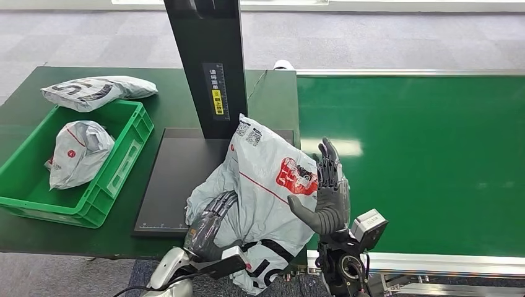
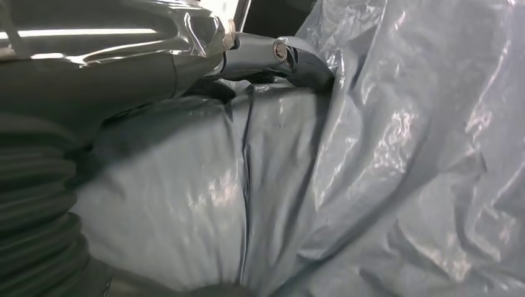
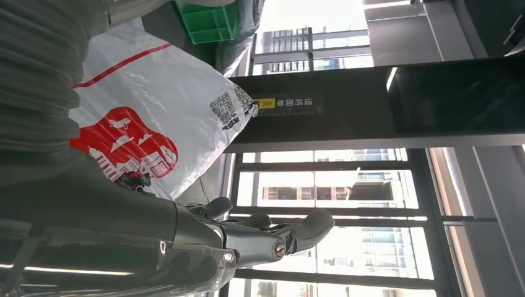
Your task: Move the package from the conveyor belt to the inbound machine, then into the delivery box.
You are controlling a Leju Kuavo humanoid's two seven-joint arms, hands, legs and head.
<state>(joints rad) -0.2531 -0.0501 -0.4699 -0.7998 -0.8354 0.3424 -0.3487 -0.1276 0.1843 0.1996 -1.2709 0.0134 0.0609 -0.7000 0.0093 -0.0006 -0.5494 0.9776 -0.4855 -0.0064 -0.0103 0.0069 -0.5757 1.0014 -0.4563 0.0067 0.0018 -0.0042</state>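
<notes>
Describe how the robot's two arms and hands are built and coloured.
The left hand has dark grey, segmented fingers on a glossy silver forearm, with a black block at the wrist and a black cable trailing below. The right hand is matte grey with darker fingers; its wrist carries a small silver-and-black camera box. Wrist views show ribbed grey covers and small metal screws at the finger hinges.

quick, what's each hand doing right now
Left hand: grips the grey package from its left side.
Right hand: fingers straight and apart, held upright just off the package's right side, closed on nothing.

Package (image 1: 263,179) between both hands over the scanner plate (image 1: 179,179), crate (image 1: 133,139) left, conveyor belt (image 1: 421,161) right.
</notes>
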